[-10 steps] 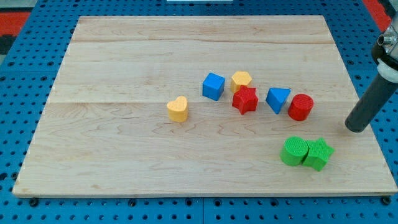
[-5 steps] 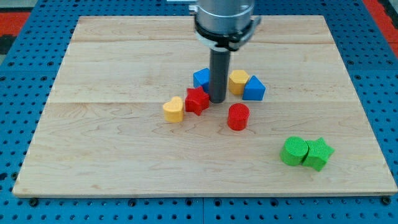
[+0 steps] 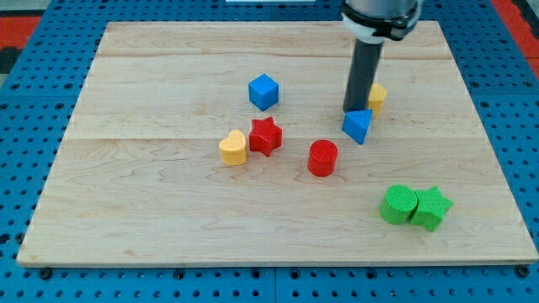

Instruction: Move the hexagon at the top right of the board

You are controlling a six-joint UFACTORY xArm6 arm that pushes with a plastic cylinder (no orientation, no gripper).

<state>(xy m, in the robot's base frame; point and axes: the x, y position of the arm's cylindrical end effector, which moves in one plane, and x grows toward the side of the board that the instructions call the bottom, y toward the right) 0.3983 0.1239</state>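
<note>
The yellow hexagon (image 3: 377,96) lies at the board's upper right, partly hidden behind my rod. My tip (image 3: 353,110) rests on the board just left of the hexagon and touches the top of the blue triangle (image 3: 357,126), which lies just below it. The blue cube (image 3: 264,91) sits to the left of the tip, apart from it.
A red star (image 3: 265,135) touches a yellow heart (image 3: 233,147) left of centre. A red cylinder (image 3: 322,157) stands below the triangle. A green cylinder (image 3: 397,204) and a green star (image 3: 431,207) sit together at the lower right. The wooden board (image 3: 168,202) lies on a blue pegboard.
My rod moved right from the cluster's middle. The yellow hexagon shifted right and up, the blue triangle moved right and down, and the blue cube moved up.
</note>
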